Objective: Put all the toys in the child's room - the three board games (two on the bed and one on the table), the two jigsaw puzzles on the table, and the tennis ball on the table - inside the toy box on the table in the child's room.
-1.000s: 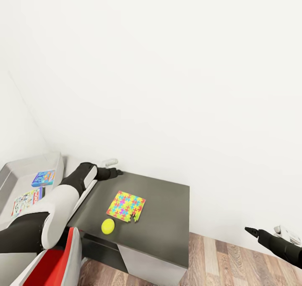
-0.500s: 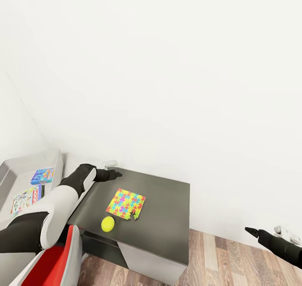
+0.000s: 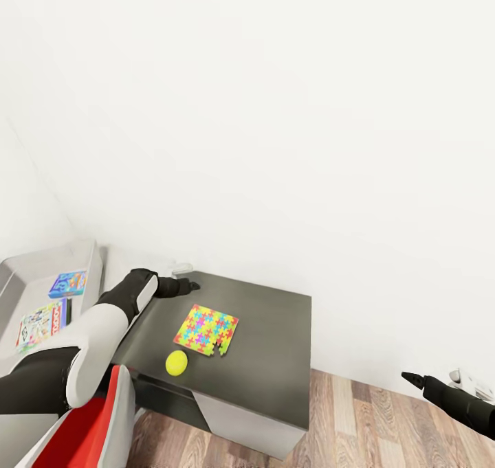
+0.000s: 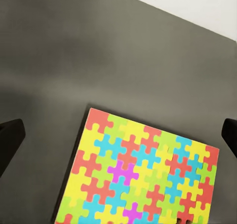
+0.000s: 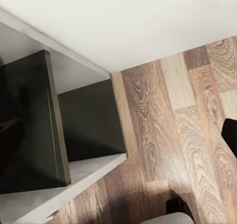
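One jigsaw puzzle [image 3: 206, 328] lies flat on a low dark grey cabinet [image 3: 275, 337], with the tennis ball [image 3: 177, 362] just in front of it. My left gripper [image 3: 187, 277] hovers over the cabinet's back left corner. In the left wrist view it is open [image 4: 118, 137], its fingers [image 4: 10, 140] wide apart above the puzzle [image 4: 143, 174]. At far left the toy box [image 3: 93, 265] holds a light blue board game [image 3: 67, 284] and a white and red one [image 3: 42, 315]. My right gripper [image 3: 430, 380] hangs open over the floor at the right.
A white wall rises right behind the cabinet. Wood floor [image 3: 385, 420] lies to its right, and the right wrist view shows the cabinet's side and open shelf [image 5: 84, 130]. My own left arm [image 3: 89, 344] crosses between the toy box and the cabinet.
The whole picture has slid a little, so the camera has moved. Both arms and the things on the cabinet stay where they were.
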Controlling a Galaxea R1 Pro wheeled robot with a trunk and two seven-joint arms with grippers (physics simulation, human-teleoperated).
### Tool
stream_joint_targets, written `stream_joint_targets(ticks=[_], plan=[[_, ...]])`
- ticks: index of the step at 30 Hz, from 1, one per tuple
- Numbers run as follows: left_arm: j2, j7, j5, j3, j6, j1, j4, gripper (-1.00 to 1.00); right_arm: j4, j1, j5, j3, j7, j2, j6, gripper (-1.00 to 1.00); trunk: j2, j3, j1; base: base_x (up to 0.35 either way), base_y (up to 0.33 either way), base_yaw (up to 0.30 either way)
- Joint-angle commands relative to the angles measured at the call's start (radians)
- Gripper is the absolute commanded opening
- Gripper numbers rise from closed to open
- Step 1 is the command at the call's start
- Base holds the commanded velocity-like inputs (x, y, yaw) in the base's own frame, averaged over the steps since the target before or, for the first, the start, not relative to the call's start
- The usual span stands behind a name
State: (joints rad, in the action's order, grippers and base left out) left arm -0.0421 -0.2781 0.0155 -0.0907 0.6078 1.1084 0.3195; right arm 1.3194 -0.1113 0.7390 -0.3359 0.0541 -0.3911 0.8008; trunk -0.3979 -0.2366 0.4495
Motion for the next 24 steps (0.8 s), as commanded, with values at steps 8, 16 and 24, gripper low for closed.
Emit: stream_joint_targets(ticks=[8, 16, 24], plan=[[-0.001, -0.036, 0.001, -0.006, 0.006, -0.002, 0.001, 1.0, 0.0, -0.001, -0.004, -0.002, 0.006, 0.0, 0.006, 1.0, -0.002, -0.015, 0.001, 0.0, 0.0, 0.0], [-0.023, -0.101, -0.006, -0.006, 0.006, -0.004, 0.001, 1.0, 0.0, -0.001, -0.004, -0.002, 0.006, 0.0, 0.006, 1.0, -0.002, -0.028, 0.001, 0.0, 0.0, 0.0], [-0.029, -0.111, -0.008, -0.005, -0.011, -0.005, 0.001, 1.0, 0.0, -0.001, -0.003, -0.002, 0.006, 0.0, 0.006, 1.0, -0.002, -0.041, 0.001, 0.0, 0.0, 0.0]])
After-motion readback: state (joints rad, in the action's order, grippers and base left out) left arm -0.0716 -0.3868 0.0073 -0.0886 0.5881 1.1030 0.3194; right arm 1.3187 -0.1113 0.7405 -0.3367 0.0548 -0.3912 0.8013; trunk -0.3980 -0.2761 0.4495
